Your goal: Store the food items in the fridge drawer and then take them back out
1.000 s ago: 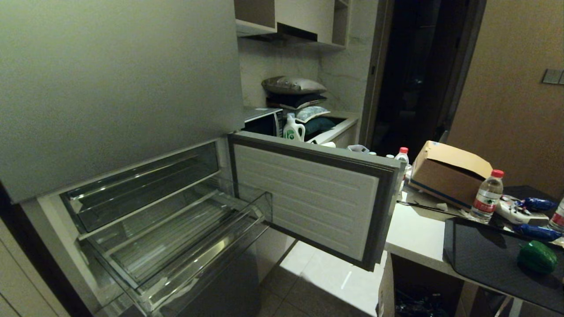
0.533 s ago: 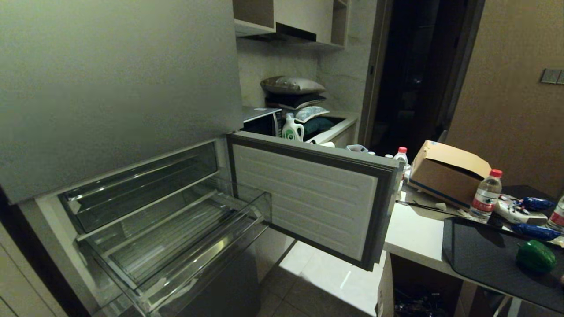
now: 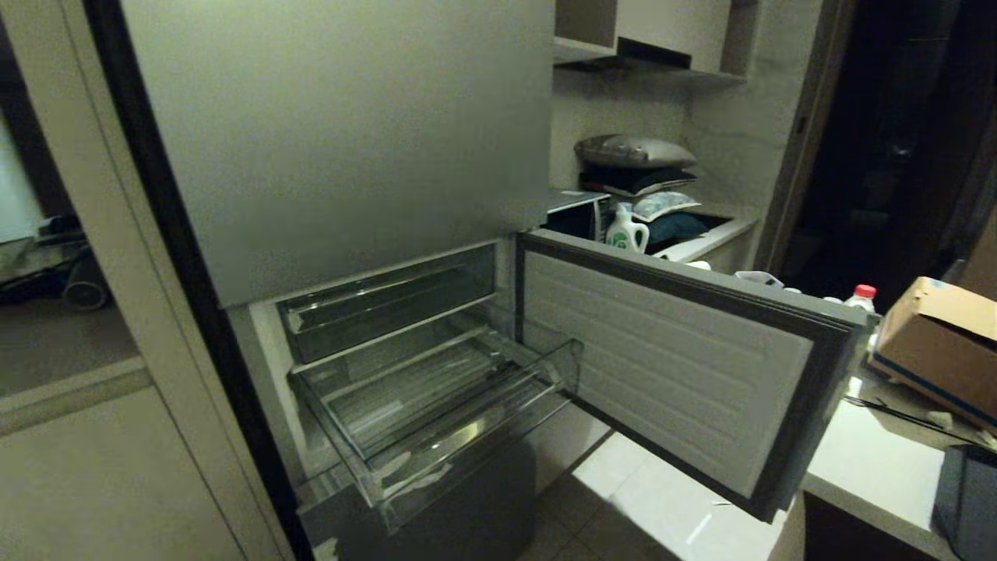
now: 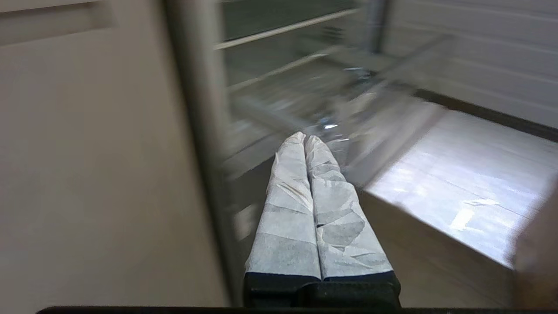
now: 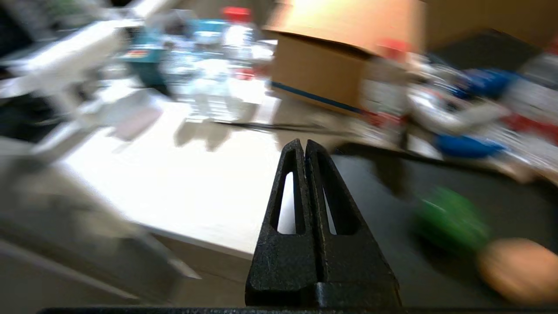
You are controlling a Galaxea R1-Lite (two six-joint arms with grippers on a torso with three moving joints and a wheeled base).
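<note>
The fridge drawer (image 3: pixel 475 425), a clear ribbed bin with white tape scraps at its front corner, stands pulled out below the fridge's grey upper door and holds nothing. The food items show only in the right wrist view: a dark green one (image 5: pixel 451 220) and a tan-brown one (image 5: pixel 516 268) lie side by side on a black mat (image 5: pixel 383 196). My right gripper (image 5: pixel 304 144) is shut and empty, hovering over the mat's near corner, to one side of both items. My left gripper (image 4: pixel 304 138), with white-wrapped fingers, is shut and empty, pointing at the drawer's front. Neither arm shows in the head view.
The lower fridge door (image 3: pixel 670 366) hangs open to the right of the drawer. A shallower dark tray (image 3: pixel 389 300) sits above it. On the white counter (image 3: pixel 872 460) at the right stand a cardboard box (image 3: pixel 935 351) and a water bottle (image 3: pixel 861 296).
The whole head view has shifted to the right, so the camera has turned left. The fridge drawer now sits near the centre, and the green item on the mat has left that view.
</note>
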